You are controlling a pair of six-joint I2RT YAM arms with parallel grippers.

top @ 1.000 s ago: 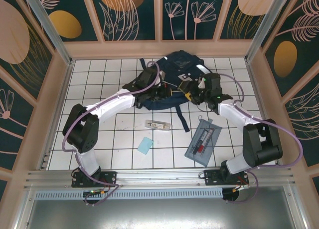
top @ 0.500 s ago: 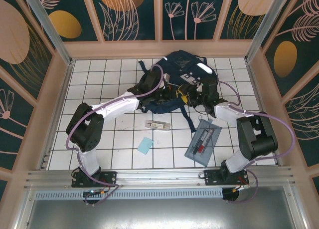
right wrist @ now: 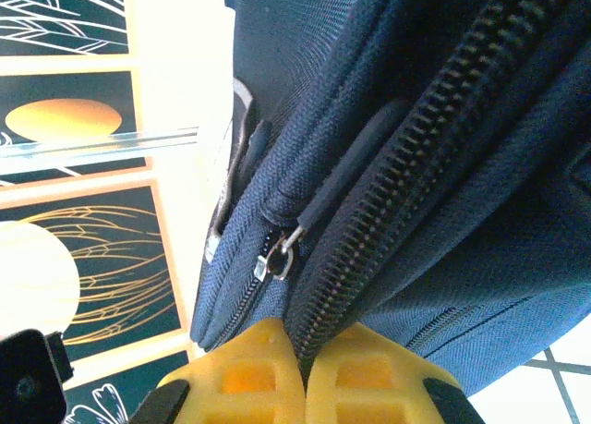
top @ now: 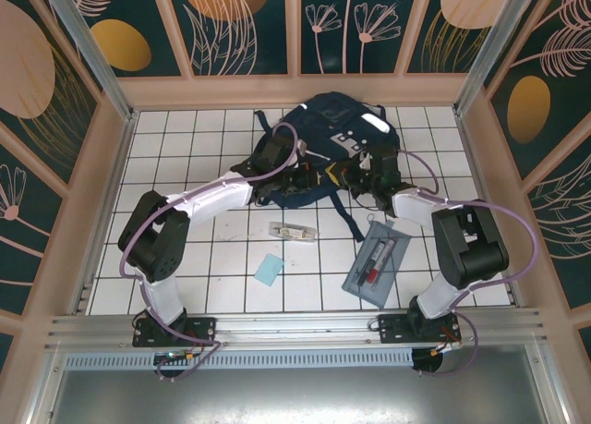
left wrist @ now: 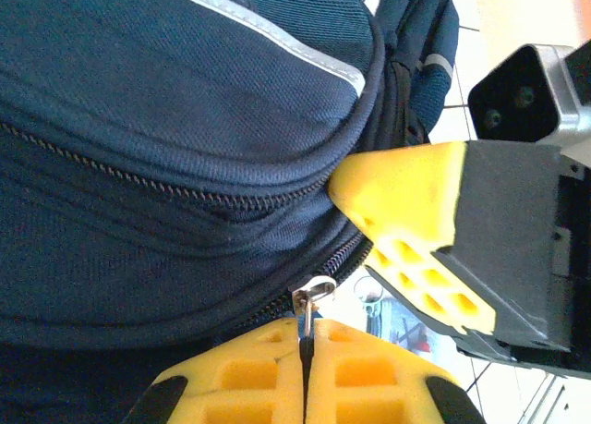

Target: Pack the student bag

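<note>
- Over the last second both my arms have stayed close together along the near edge of the bag (top: 328,128). They nearly meet just above centre frame in the top view.
- The bag sits at the upper middle of the tiled surface (top: 185,156), against the far wall. It has barely moved, though its near edge looks more bunched.
- My left fingers (left wrist: 249,378) are closed, with the metal zip pull (left wrist: 312,295) pinched in the seam between the pads at the bottom of the left wrist view.
- My right fingers (right wrist: 360,378) are closed too, clamped on a fold of the bag beside a zip track, with a slider (right wrist: 275,260) just above them. One of them shows at the right of the left wrist view, pressed against the bag.
- I read this as one side anchoring the fabric while the other draws the zip, so I am opening the bag and have packed nothing yet.
- The pencil case (top: 377,262), a small clear packet (top: 293,230) and a blue card (top: 270,269) lie on the surface below the bag, untouched.
</note>
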